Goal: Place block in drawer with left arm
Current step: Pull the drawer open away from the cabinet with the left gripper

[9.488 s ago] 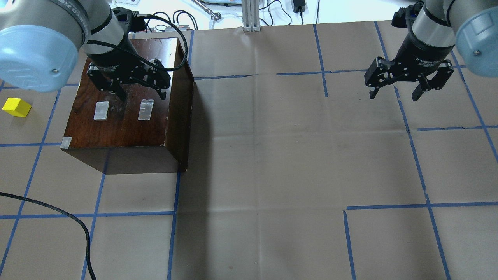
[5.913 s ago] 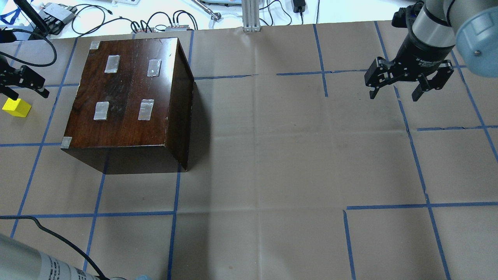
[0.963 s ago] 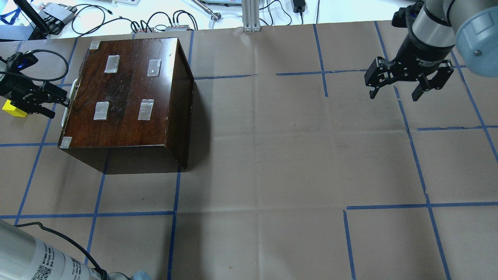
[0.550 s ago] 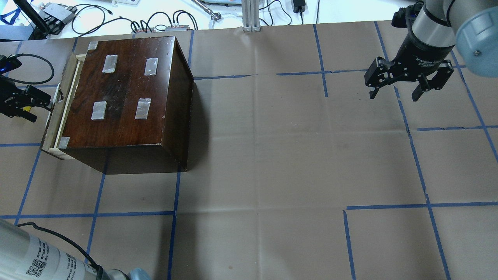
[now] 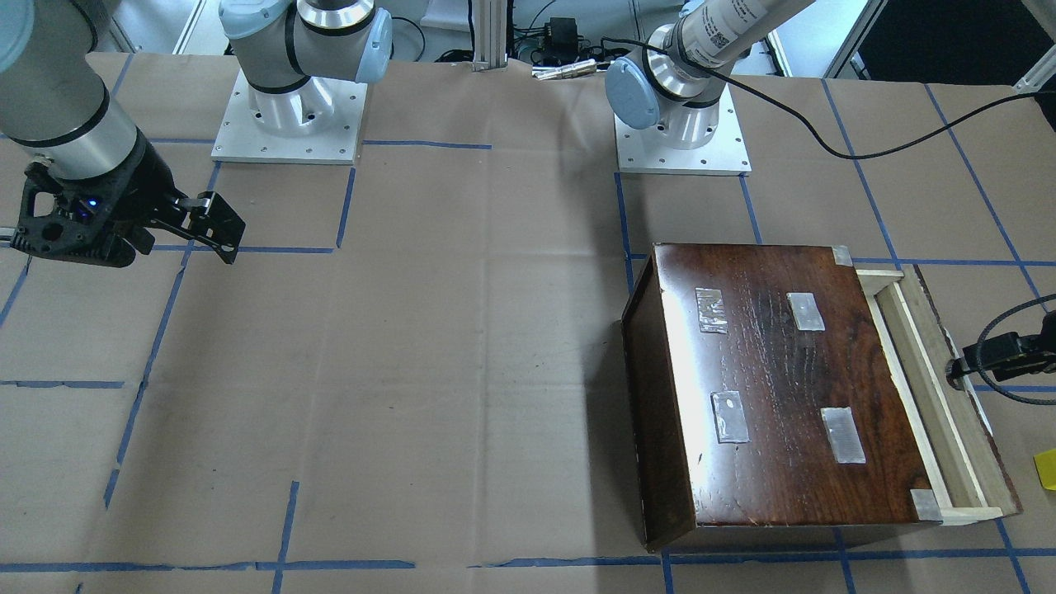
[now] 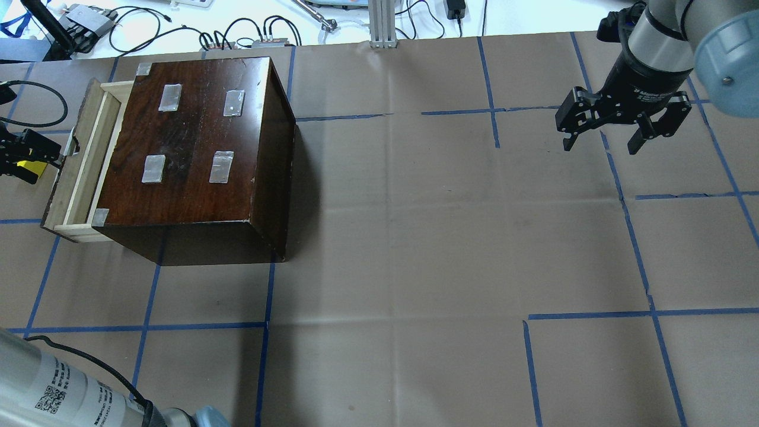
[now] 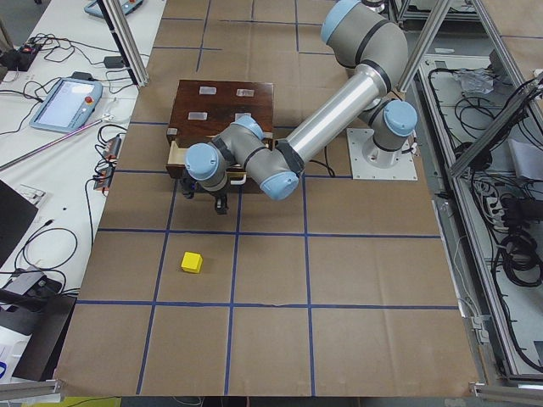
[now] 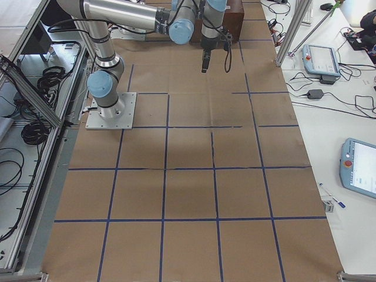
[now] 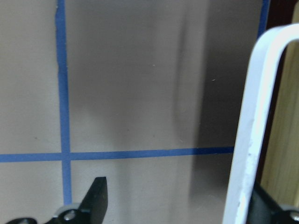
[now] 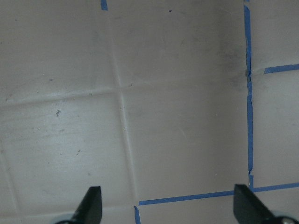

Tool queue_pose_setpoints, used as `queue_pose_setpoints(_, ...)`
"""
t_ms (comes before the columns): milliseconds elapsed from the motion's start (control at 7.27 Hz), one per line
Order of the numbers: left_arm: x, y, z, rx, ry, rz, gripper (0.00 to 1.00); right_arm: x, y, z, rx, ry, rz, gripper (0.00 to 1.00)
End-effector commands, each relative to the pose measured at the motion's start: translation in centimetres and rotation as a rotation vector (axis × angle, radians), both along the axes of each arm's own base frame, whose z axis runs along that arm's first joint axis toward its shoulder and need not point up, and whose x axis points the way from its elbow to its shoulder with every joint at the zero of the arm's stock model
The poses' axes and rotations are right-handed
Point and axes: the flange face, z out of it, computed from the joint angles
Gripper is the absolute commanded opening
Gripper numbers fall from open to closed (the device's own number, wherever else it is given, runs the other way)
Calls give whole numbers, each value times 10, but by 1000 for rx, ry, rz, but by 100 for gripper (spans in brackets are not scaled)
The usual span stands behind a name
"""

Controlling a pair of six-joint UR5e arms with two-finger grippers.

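The dark brown box (image 6: 195,142) stands at the table's left. Its drawer (image 6: 80,166) is pulled partly out to the left and shows its pale wood; it also shows in the front view (image 5: 928,388). My left gripper (image 6: 46,161) is open at the drawer's white handle (image 9: 250,135), which sits just inside one finger (image 9: 268,207). The yellow block (image 7: 193,262) lies on the table beyond the drawer front, mostly hidden behind the gripper in the overhead view (image 6: 28,168). My right gripper (image 6: 600,144) is open and empty, high over the far right.
Blue tape lines (image 6: 267,296) grid the brown paper table top. The left arm's black cable (image 5: 825,124) loops over the table in front of the box. Cables and devices (image 6: 237,35) lie beyond the far edge. Silver tape patches (image 6: 222,167) mark the box lid.
My left gripper has moved left with the handle and drawn the drawer out of the box. The box stayed in place. The right arm has not moved.
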Motion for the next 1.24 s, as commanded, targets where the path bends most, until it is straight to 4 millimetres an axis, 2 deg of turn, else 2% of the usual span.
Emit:
queue_pose_setpoints(0,15,-3,1,-7,-18,-35,99,0,0,0,0,0,-1,100)
queue_pose_setpoints(138,21,-4,5,-3,-44,-41,99,0,0,1,-1,0,-1,100)
queue_pose_setpoints(412,42,1,0,-6,-42,-34,99,0,0,0,0,0,0,100)
queue_pose_setpoints(1100,58,-1,6,-27,-54,-52,99,0,0,0,0,0,0,100)
